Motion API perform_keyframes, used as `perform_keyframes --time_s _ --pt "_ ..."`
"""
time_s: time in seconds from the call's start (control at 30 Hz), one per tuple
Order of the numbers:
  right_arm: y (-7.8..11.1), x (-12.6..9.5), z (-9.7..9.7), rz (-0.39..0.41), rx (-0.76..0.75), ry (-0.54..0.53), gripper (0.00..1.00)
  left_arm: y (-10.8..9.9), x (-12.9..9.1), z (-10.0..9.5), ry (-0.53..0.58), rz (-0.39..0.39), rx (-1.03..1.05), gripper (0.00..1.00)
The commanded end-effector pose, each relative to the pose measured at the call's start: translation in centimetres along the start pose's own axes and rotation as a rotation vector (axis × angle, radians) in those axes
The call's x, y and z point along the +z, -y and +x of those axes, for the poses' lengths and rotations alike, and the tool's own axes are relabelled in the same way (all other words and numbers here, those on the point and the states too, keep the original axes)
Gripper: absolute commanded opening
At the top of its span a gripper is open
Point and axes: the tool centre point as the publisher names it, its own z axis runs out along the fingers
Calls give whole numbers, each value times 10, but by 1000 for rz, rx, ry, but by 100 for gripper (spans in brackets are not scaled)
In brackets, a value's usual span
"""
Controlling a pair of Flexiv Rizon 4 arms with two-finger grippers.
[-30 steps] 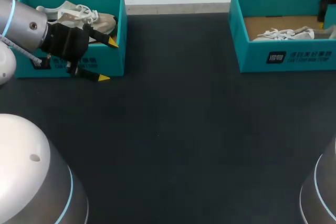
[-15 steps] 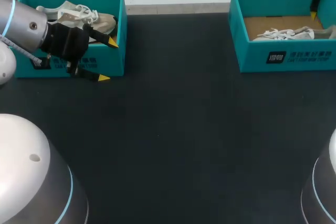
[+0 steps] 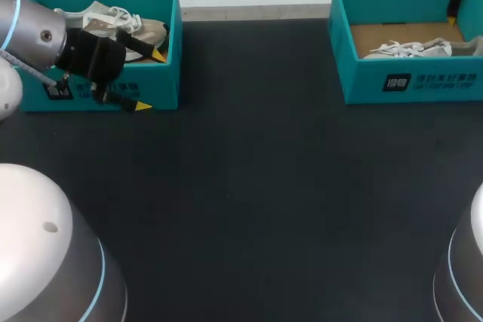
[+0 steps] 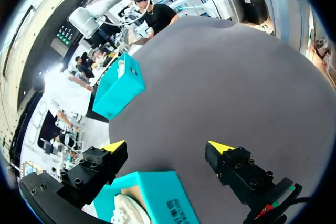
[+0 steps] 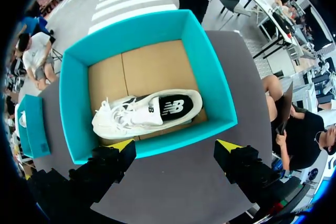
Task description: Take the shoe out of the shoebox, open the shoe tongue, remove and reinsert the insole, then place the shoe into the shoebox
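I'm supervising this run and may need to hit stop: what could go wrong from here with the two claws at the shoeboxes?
1. The open left claw hovers above the front wall of the left shoebox, one finger over the shoe, one outside; closing now would grip only air.
2. The open right claw hangs over the near wall of the right shoebox; descending could strike the rim instead of the white shoe.
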Motion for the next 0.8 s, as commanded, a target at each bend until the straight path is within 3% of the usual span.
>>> perform_keyframes --time_s 0.03,0.17,0.27,0.3,0.8 --pt "2 0 0 -6 1 -1 100 -15 -18 -20 -117 -45 229 100" --pt "2 0 0 -6 1 -1 100 -30 -36 -29 -278 -24 360 100" --pt "2 0 0 -6 1 -1 100 -33 -53 -35 -364 -51 432 100" --pt "2 0 0 -6 1 -1 100 -35 -57 -38 -362 -79 454 100" --pt "2 0 0 -6 1 -1 100 -35 -57 -38 -362 -79 454 100"
